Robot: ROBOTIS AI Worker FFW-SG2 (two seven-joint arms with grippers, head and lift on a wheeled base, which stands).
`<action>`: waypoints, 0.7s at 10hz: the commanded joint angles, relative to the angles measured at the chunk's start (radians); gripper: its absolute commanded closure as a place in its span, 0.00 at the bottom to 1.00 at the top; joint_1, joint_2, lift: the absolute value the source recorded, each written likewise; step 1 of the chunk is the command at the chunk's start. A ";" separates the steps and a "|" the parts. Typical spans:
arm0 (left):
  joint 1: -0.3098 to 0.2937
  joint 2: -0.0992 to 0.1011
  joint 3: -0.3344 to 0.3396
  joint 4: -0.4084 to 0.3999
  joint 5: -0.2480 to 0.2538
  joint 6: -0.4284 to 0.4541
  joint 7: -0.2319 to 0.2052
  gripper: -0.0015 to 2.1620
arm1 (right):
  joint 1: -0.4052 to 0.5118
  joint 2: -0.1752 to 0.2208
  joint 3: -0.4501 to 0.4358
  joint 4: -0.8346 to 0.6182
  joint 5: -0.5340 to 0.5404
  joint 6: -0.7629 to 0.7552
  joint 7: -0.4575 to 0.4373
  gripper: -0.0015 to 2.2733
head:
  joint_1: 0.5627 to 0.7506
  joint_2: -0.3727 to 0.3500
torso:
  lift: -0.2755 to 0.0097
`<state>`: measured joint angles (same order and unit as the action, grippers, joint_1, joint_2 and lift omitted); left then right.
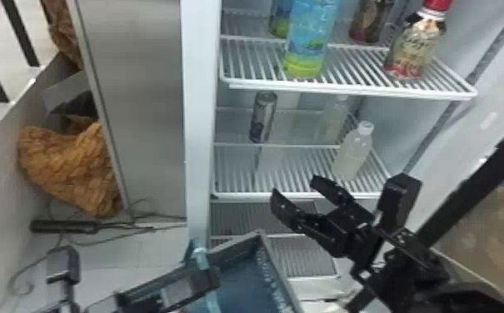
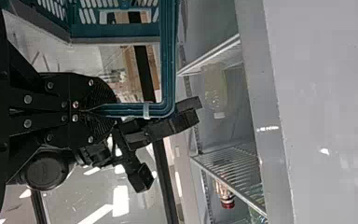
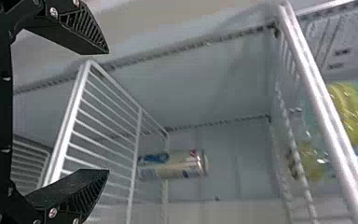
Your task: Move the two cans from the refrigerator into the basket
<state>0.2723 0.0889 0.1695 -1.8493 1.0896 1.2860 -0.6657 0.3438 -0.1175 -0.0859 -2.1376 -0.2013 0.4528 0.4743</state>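
Can [image 1: 264, 116], upright on the wire shelf [image 1: 288, 195], stands beyond and slightly left of the nearer right tool [image 1: 294, 186], fingers apart; left tool [image 2: 114, 110] clamps basket [image 2: 168, 60].

In head view, holds right gripper [image 1: 293, 186] at four o'clock, with fingers parted, aimed toward ten. Holds left gripper [image 1: 210, 278] near seven o'clock, with fingers clamped together, angled between two and three.
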 commanded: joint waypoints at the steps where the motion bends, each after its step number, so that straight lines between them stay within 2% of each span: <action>1: 0.000 0.000 0.000 0.000 0.001 0.000 0.000 0.56 | -0.008 0.004 -0.002 0.028 0.000 -0.043 -0.017 0.06 | 0.70 0.25 | 0.20; 3: 0.000 0.000 0.000 0.000 -0.001 0.000 0.000 0.56 | -0.020 0.009 -0.002 0.053 0.016 -0.085 -0.068 0.06 | 0.70 0.23 | 0.20; 7: 0.002 0.000 0.004 0.000 -0.001 0.000 0.000 0.56 | -0.111 0.019 0.014 0.215 0.024 -0.257 -0.125 0.06 | 0.70 0.20 | 0.20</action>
<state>0.2744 0.0889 0.1723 -1.8493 1.0888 1.2860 -0.6657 0.2470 -0.0997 -0.0757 -1.9464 -0.1787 0.2184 0.3491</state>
